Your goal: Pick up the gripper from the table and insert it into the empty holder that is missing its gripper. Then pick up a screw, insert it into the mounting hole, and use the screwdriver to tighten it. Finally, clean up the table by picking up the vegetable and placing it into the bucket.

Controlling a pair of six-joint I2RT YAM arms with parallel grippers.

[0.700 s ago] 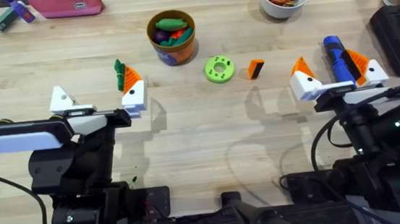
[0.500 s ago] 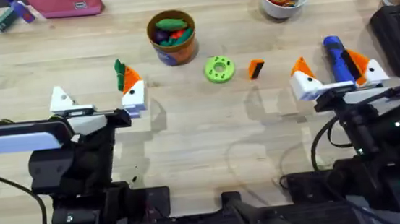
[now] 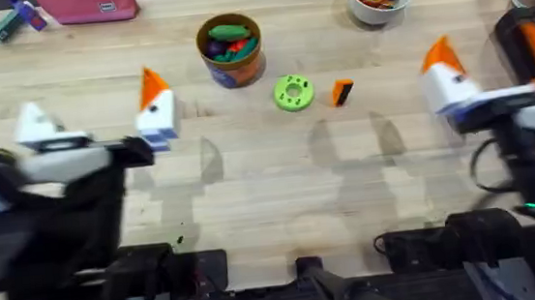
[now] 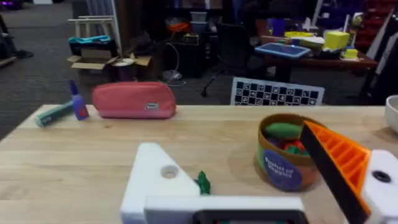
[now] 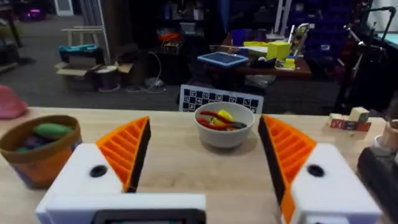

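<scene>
The small orange ribbed pad lies on the wooden counter at upper middle, beside the round green disc. Nothing blocks it. The left tool and right tool both gape wide, holding nothing. The round orange-brown bucket sits just left.

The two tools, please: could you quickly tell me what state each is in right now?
Left tool: open, holding nothing; one of its fingers lacks an orange pad.
Right tool: open, holding nothing; both orange pads in place.

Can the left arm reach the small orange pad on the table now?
Probably yes. The orange pad lies alone beside the green disc, which lies between it and the left gripper, whose fingers are apart.
</scene>
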